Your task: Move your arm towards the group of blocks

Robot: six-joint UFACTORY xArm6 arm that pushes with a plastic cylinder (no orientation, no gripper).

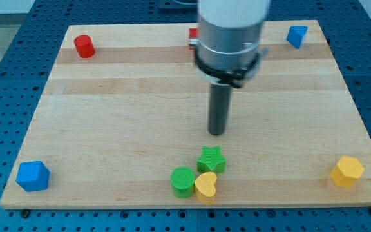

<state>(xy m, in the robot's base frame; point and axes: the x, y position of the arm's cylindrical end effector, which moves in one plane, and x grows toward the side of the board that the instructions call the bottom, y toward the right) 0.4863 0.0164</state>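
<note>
Dark and straight, your rod hangs from the wide grey cylinder of the arm (230, 38) and ends in my tip (217, 133), which sits on the pale wooden table (121, 116) a little right of the view's centre. You have no jaws on this rig, so there is nothing to be apart, together or clamped; the rod touches no block. Look just below the tip, toward the view's bottom, and you find the group of blocks: a green star block (211, 159) is the nearest, lying almost straight under the tip with a clear strip of bare wood between them. Touching the star at its lower left is a green cylinder block (183, 181), and pressed against both, at the lower right, is a yellow heart block (205, 185), close to the table's bottom edge. Move your eye outward and the rest are well apart from the tip: a yellow block (347, 171), roughly hexagonal, near the bottom right corner; a blue cube block (32, 176) near the bottom left corner; a red cylinder block (84, 46) near the top left corner; and a blue block (296, 36) near the top right corner, whose shape you cannot make out for sure. Beside the arm's left edge, at the table's top edge, you see a sliver of another red block (192, 36), mostly hidden behind the arm.
</note>
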